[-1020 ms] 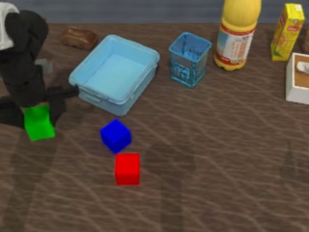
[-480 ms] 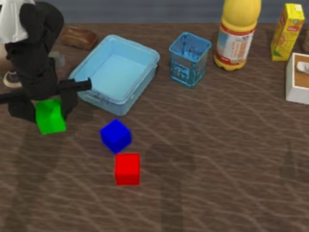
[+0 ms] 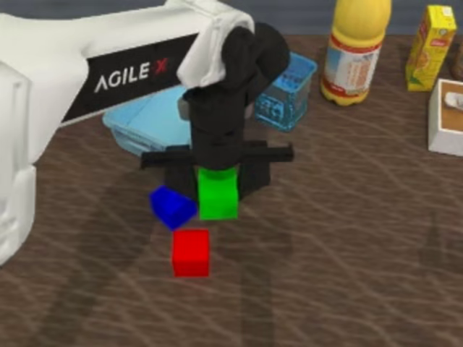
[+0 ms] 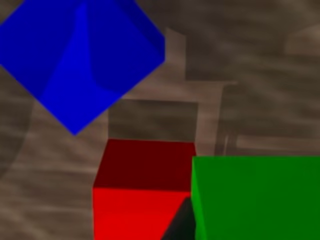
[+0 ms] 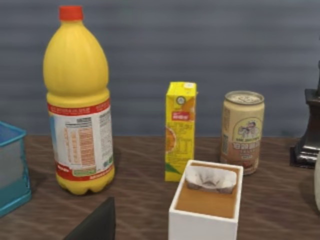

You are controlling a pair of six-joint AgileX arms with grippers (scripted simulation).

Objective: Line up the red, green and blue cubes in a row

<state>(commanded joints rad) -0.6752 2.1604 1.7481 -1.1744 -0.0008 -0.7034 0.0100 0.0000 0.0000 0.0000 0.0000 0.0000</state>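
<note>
My left gripper (image 3: 218, 189) is shut on the green cube (image 3: 218, 194) and holds it just right of the blue cube (image 3: 172, 205), behind the red cube (image 3: 191, 252). In the left wrist view the green cube (image 4: 255, 197) fills the near corner, with the red cube (image 4: 140, 200) beside it and the blue cube (image 4: 75, 55), turned diagonally, beyond. The blue and red cubes rest on the table, and the arm hides part of the blue one from above. My right gripper (image 5: 95, 225) is out of the top view and shows only as a dark edge in its wrist view.
The pale blue tub (image 3: 137, 123) lies behind the cubes, half hidden by my left arm. Along the back stand a translucent blue cup (image 3: 289, 94), a yellow bottle (image 3: 356, 50), a juice carton (image 3: 430, 47) and a can (image 5: 242, 131). A white box (image 3: 447, 116) sits at the right edge.
My left arm has swung right across the table, carrying the green cube from the left side to a spot beside the blue cube. The blue and red cubes have not moved.
</note>
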